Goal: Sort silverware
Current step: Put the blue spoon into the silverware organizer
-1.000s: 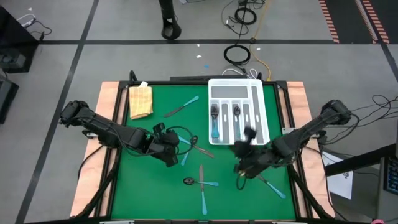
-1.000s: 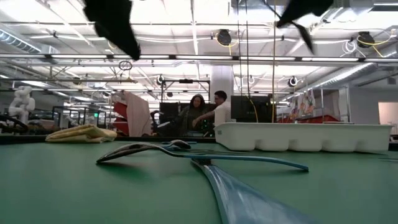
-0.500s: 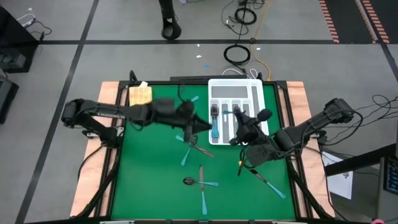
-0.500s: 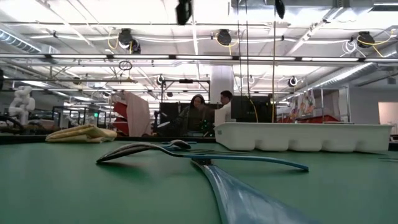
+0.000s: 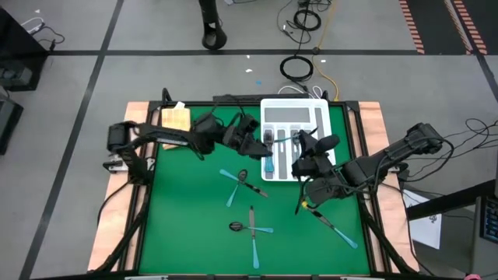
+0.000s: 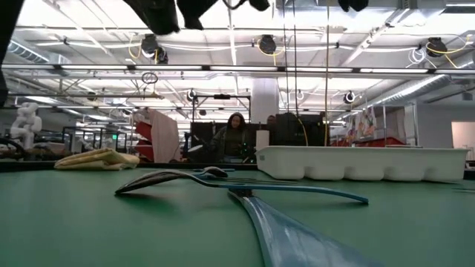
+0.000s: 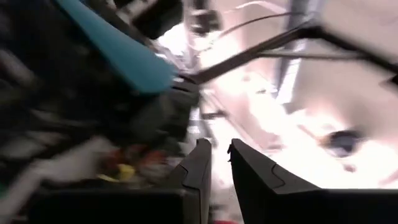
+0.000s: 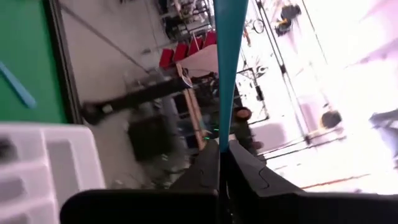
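Right now blue-handled utensil (image 8: 229,68) roughly level betw. right gripper (image 8: 222,163) fingers, over tray (image 5: 327,132).

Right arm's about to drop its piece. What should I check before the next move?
1. Grip: right tool is shut on a blue-handled utensil: ok.
2. Position: in the high view, the right tool is over the white tray: ok.
3. Utensil type, to choose a compartment: its head is hidden: cannot tell.
4. Clearance: left tool is at the tray's left edge, close to the right tool: not ok.
5. Loose silverware lies clear of both arms: ok.
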{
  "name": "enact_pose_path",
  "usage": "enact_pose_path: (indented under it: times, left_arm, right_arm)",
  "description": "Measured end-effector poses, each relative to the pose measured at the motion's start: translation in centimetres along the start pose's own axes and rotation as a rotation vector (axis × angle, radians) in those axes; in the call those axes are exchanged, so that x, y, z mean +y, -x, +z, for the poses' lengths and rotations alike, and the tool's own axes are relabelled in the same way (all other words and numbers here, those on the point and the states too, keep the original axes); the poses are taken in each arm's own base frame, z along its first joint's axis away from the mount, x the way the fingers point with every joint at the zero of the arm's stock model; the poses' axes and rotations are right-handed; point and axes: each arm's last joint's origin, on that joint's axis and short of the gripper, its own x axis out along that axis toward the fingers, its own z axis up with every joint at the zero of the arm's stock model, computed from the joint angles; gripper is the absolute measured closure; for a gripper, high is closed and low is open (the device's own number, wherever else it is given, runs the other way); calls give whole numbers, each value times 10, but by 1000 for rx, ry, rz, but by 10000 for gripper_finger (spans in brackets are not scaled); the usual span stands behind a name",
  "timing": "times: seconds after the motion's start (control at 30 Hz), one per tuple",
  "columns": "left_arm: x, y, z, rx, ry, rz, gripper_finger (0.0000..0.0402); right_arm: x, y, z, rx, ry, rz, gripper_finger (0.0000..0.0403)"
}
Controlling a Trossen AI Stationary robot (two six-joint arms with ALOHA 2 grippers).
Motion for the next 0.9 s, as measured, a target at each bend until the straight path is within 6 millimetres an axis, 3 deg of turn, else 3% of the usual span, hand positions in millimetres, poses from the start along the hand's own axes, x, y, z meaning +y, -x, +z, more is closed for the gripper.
enact_pose_path:
  times: [0.27,0.47,0.7,0.83,0.9]
  left_arm:
    - [18,3,-8,30,289,-219,336]
    - [24,4,-9,78,278,-196,336]
    - [37,17,6,31,170,-153,336]
    - [47,27,17,-62,112,-137,336]
    - [55,30,20,-111,121,-127,336]
  right_arm:
    - [-7,3,2,-12,259,5,403]
    - [-25,0,6,-1,190,1,403]
    - [-43,0,12,-2,158,3,403]
    - [-65,-1,19,-5,106,6,403]
    - [-81,-6,23,14,-37,-1,403]
